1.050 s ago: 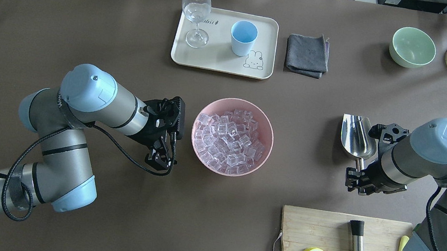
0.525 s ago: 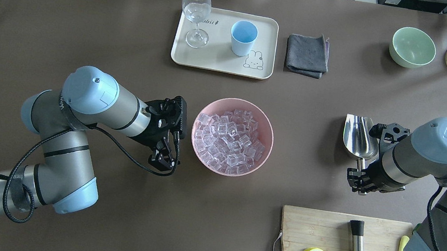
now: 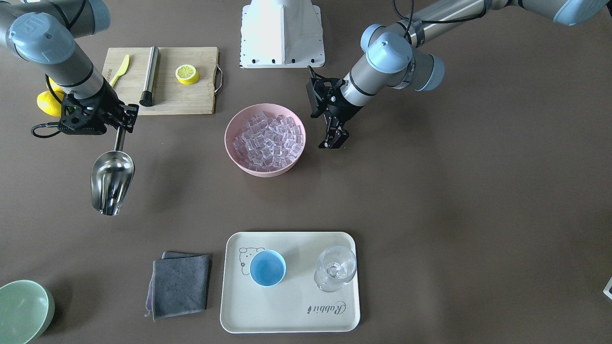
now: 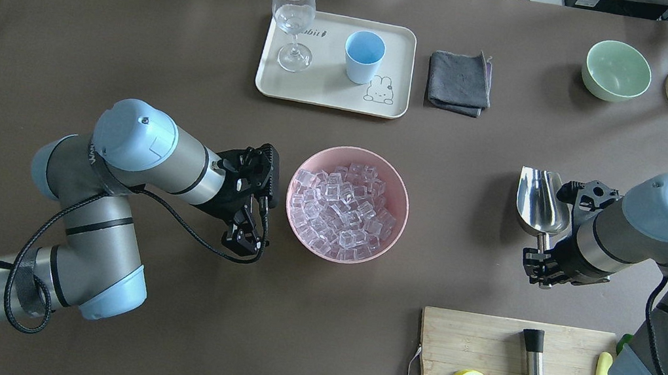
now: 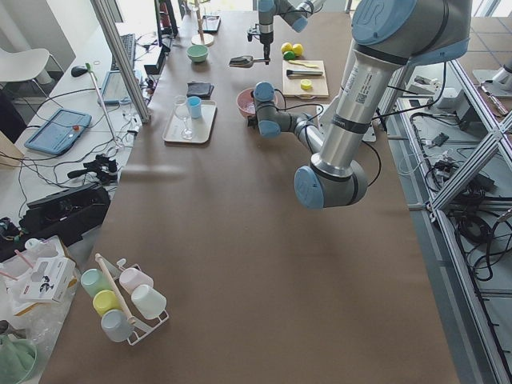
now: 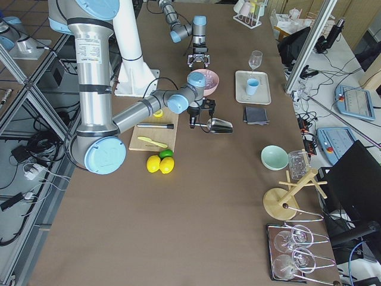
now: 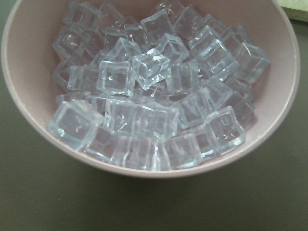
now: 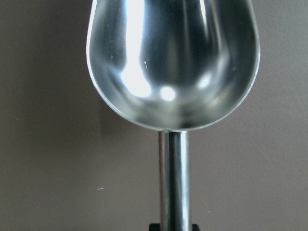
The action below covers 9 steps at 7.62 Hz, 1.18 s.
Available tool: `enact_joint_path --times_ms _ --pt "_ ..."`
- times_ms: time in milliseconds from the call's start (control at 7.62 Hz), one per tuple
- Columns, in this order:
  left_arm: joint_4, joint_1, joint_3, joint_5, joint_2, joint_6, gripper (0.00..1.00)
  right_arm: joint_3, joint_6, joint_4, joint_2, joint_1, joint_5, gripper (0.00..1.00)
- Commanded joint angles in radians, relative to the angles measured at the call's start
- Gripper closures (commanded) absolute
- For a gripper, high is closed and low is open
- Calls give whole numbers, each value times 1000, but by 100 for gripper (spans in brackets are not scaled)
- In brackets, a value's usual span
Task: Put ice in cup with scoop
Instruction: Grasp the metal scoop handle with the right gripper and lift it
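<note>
The scoop (image 4: pixel 542 202) is a single piece of polished steel, a rounded trough on a thin straight rod; the right gripper (image 4: pixel 538 271) is clamped on that rod near its end and holds the trough level above the brown table (image 4: pixel 134 19), hollow side up and bare inside (the wrist view shows only reflections in it). The ice (image 4: pixel 344 209) lies well apart from it in one matte pink bowl (image 4: pixel 398 177) at the table's middle: clear, glassy cubes with softened edges, heaped to somewhat below the rim, too many to count. The left gripper (image 4: pixel 244 237) hangs just beside that bowl on the side away from the scoop; its fingers stand apart with nothing between them. Farther from the robot sits a cream rounded-corner tray (image 4: pixel 328 91) bearing two vessels: the one light-blue cup (image 4: pixel 363 56), smooth, handleless and upright, and one clear stemmed glass (image 4: pixel 293 16). Beside the tray lies one folded grey cloth (image 4: pixel 459 82).
</note>
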Motion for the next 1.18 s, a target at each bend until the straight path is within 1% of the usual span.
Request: enact_joint_path --times_ms 0,131,262,394,525,656,787,918,1050 --pt "0 0 0 0 0 0 1 93 -331 -156 0 151 11 100" --pt "0 0 1 0 0 0 1 117 -371 -173 0 168 1 100" --pt "0 0 2 0 0 0 1 147 -393 -216 2 173 8 100" --pt "-2 0 2 0 0 0 1 179 -419 -330 50 173 10 100" --pt "0 0 2 0 0 0 1 179 -465 -463 127 171 4 100" --pt "-2 0 2 0 0 0 1 179 -535 -559 196 171 -1 100" --pt "-2 0 2 0 2 1 1 171 -546 -601 234 170 -1 100" --pt "-2 0 2 0 2 0 1 149 -554 -615 248 144 11 100" --pt "-2 0 2 0 2 0 1 160 -554 -695 300 127 11 100"
